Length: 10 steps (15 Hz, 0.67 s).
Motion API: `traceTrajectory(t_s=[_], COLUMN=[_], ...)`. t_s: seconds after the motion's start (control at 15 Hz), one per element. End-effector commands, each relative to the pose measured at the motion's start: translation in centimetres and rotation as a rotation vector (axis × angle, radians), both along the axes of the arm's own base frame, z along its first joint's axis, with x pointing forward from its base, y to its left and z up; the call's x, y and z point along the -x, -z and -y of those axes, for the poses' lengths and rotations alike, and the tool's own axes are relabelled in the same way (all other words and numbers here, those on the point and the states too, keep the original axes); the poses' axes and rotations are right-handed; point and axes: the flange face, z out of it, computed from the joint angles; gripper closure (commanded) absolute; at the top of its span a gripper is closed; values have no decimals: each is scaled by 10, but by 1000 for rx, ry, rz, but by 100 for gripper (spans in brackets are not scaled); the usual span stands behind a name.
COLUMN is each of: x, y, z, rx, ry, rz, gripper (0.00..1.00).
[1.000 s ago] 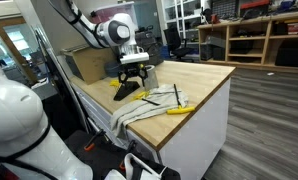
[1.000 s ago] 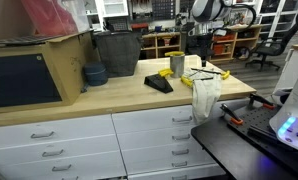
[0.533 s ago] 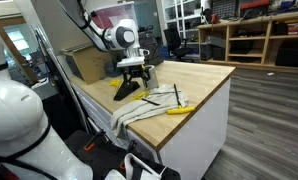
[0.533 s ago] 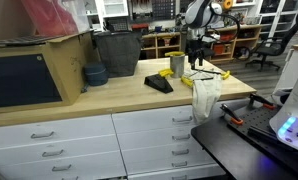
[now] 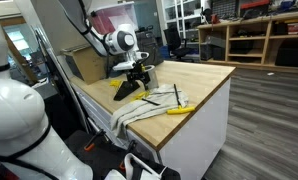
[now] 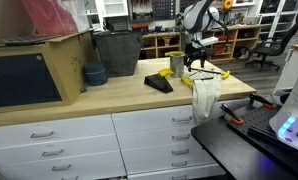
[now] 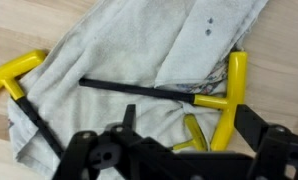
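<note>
**Fingers wide above the cloth and its keys**

I count one grey cloth (image 7: 139,45), spread on the table (image 5: 204,75) straight below my fingers (image 5: 138,77), with one end hanging over the table's edge. On the cloth I am sure of two yellow-handled T keys. The long key (image 7: 149,90) lies right under me: its black shaft runs across between my fingers and its yellow handle sits just inside one of them. The corner key (image 7: 17,70) lies farther out on the opposite side, its shaft slanting down along the cloth's border. One more yellow piece (image 7: 194,130) shows close beneath me, half covered by my own frame, and I cannot tell whether it is a third key.

In an exterior view one metal can stands on the table just beside my fingers, the nearest thing that crowds them. Well apart from me along the table stand one yellow object (image 6: 177,65), one blue bowl (image 6: 94,74), one dark bin (image 6: 117,52) and one cardboard box (image 6: 29,65).

My arm (image 5: 119,42) reaches in from above and bends at the wrist, so the fingers point down at the cloth. They hover over it without touching. They are spread wide, with only cloth, the long key and the half-covered yellow piece showing between them.
</note>
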Motion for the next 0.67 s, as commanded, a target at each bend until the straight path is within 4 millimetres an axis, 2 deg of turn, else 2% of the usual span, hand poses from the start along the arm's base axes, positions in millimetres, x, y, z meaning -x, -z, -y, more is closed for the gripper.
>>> traceTrajectory(t_s=[0.0, 0.2, 0.4, 0.47, 0.6], x=[-16, -19, -12, -12, -10], y=[-7, -9, -13, -7, -7], z=[-18, -35, -50, -44, -50], rx=[121, 183, 123, 145, 128], ry=[83, 125, 136, 125, 131], rz=[65, 90, 58, 83, 75], gripper=[0, 0, 0, 0, 0])
